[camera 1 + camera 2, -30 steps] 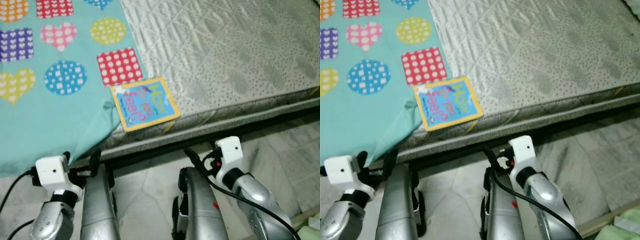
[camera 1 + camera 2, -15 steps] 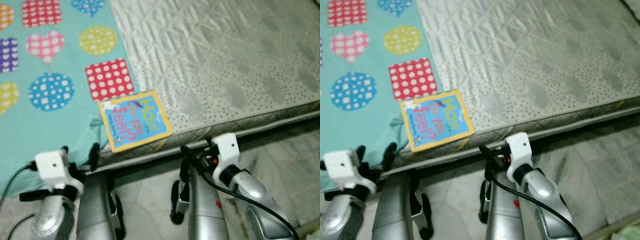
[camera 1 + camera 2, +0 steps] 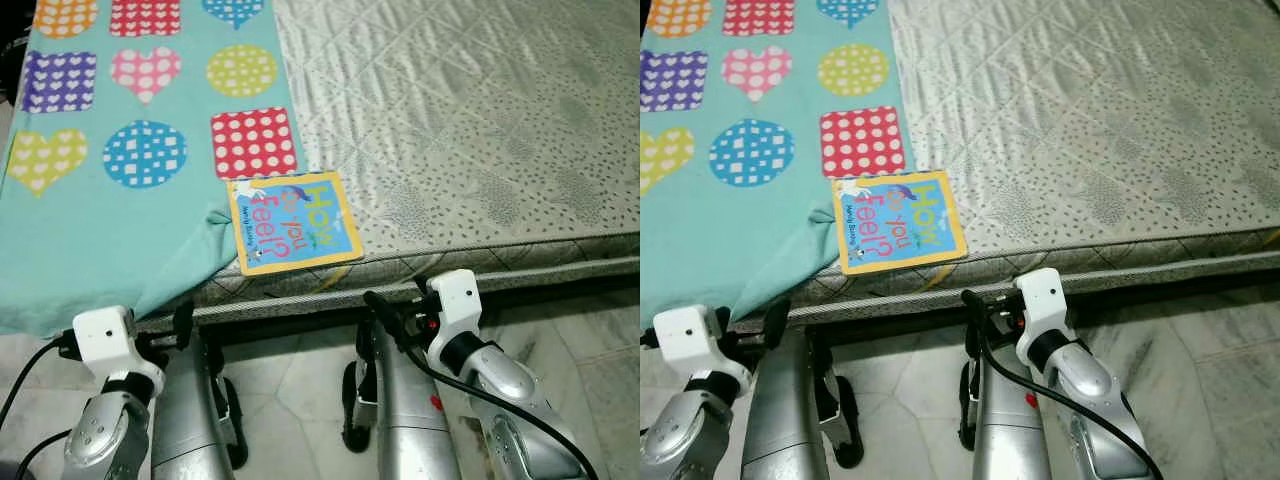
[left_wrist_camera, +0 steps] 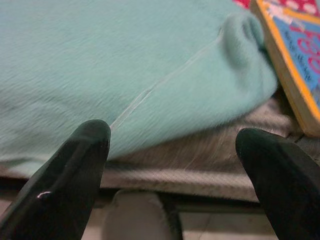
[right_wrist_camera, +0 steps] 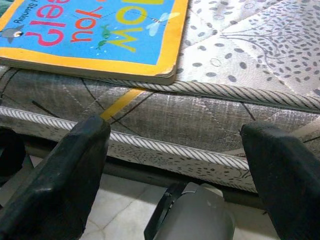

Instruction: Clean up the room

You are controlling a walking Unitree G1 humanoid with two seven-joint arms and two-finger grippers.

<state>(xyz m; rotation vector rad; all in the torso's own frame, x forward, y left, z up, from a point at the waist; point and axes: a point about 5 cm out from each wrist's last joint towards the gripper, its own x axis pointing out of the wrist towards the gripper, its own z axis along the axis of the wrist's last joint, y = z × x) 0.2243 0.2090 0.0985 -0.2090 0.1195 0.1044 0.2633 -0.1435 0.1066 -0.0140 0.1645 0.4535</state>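
A: Where is the left gripper (image 4: 170,165)?

B: It sits low by the bed edge, fingers spread wide, holding nothing. The blue blanket (image 3: 110,250) with hearts and dots hangs over the edge at its 12 o'clock.

A: And the book (image 3: 293,221)?

B: It lies flat on the grey mattress (image 3: 470,130), right at the near edge, touching the blanket's corner.

A: The right gripper (image 5: 180,165)?

B: Low too, fingers apart and empty. The book is at its 11 o'clock, not touching.

A: Anything hard to see?

B: The arms are cut off at the bottom.
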